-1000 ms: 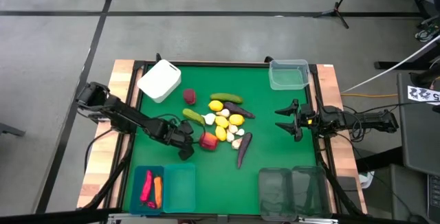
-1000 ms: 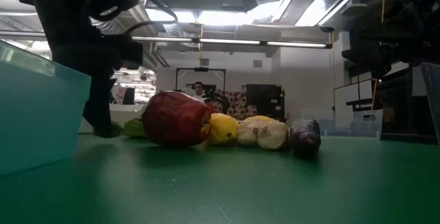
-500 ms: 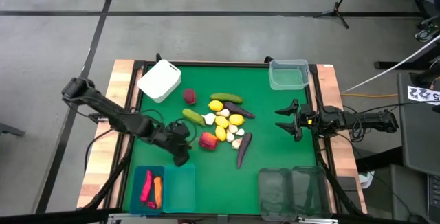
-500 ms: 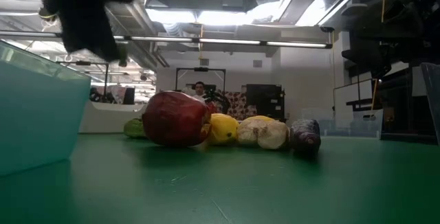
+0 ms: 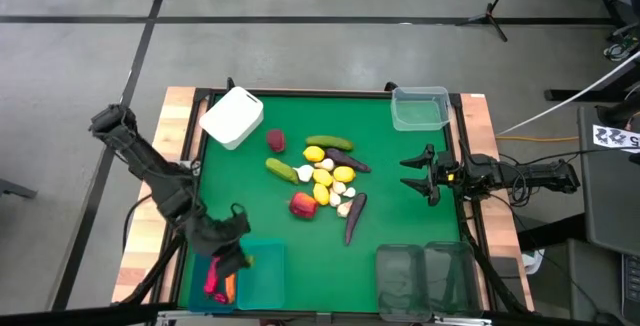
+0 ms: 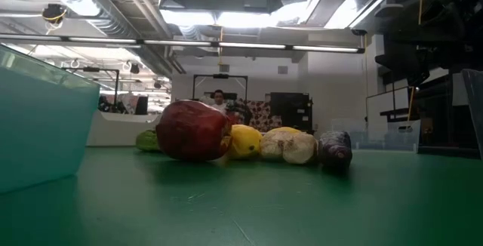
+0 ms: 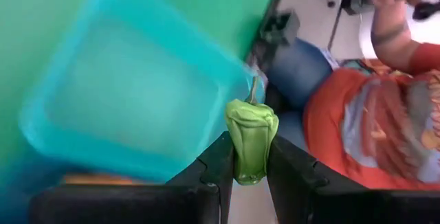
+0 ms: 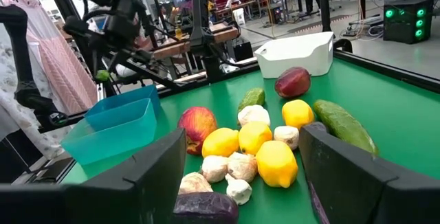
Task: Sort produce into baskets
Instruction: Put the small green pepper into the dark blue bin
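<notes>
Up above the two teal bins, a small green pepper [image 7: 251, 139] is pinched upright between the left gripper's [image 5: 234, 257] fingers [image 7: 213, 167], stem pointing away from the wrist. Seen from overhead, that gripper hangs over the near left corner of the table, above the line where the two teal bins meet. The left teal bin [image 5: 200, 270] holds a red pepper [image 5: 211, 281] and an orange carrot [image 5: 229, 286]; the other teal bin [image 5: 263, 276] sits just beside it on the right. A person in an orange top [image 7: 371, 128] shows beyond the table edge in the left wrist view.

Mid-table lies the heap of produce: a red apple [image 5: 303, 204], yellow lemons [image 5: 323, 177], white garlic [image 5: 342, 207], two green cucumbers [image 5: 328, 143], two dark eggplants [image 5: 354, 216]. A white box [image 5: 232, 117] stands at the far left corner, a clear tub [image 5: 420, 107] at the far right, and two dark-tinted bins [image 5: 425, 276] at the near right.

The right gripper [image 5: 415, 174] waits at the right edge of the green mat [image 5: 400, 206], fingers spread and holding nothing.
</notes>
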